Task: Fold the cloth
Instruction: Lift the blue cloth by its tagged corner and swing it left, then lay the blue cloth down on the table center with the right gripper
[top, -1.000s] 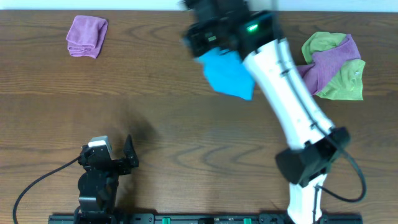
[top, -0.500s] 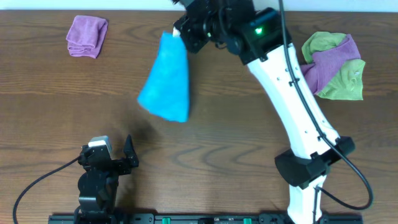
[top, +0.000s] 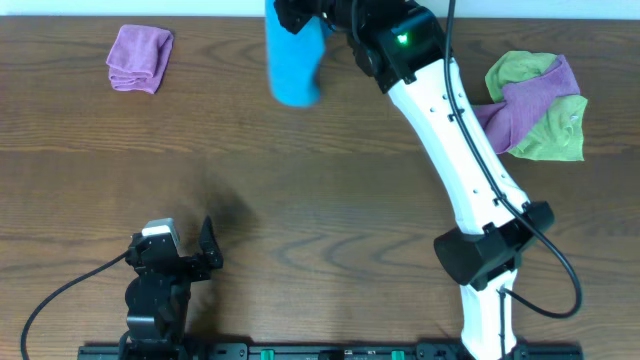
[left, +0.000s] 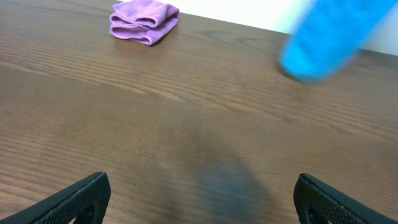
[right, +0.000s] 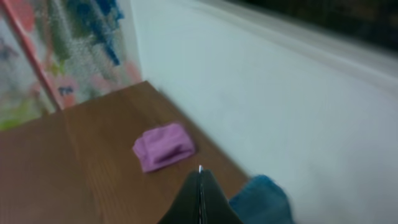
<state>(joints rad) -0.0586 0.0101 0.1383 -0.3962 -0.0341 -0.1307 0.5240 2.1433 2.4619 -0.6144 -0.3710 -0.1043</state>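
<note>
From above, the right arm (top: 450, 140) reaches from its base at the near right edge of the table (top: 300, 200) across to the far edge, where the right gripper (top: 297, 18) grips the top of the blue cloth (top: 295, 65). The cloth hangs down from it as a narrow, blurred bundle, over the far middle of the table. A folded purple cloth (top: 140, 58) lies at the far left corner, and a loose pile of green and purple cloths (top: 535, 105) lies at the far right, well apart from the blue one. The left gripper (top: 208, 250) sits near the front left edge, close to its base, with nothing in it. From the left wrist, the left gripper (left: 200, 190) has its two dark fingertips (left: 87, 196) spread wide to the lower corners, over bare wood (left: 155, 112). The folded purple cloth (left: 144, 21) lies far off at the upper left, and the blue cloth (left: 326, 37) shows as a blurred shape at the upper right, against the white wall. From the right wrist the view is soft: the right gripper (right: 200, 186) has its fingers pressed together into one thin seam, with the blue cloth (right: 261, 199) bunched just beside them at the lower right. Beyond lie the folded purple cloth (right: 163, 147) on the table (right: 93, 162) and the white wall (right: 280, 112).
</note>
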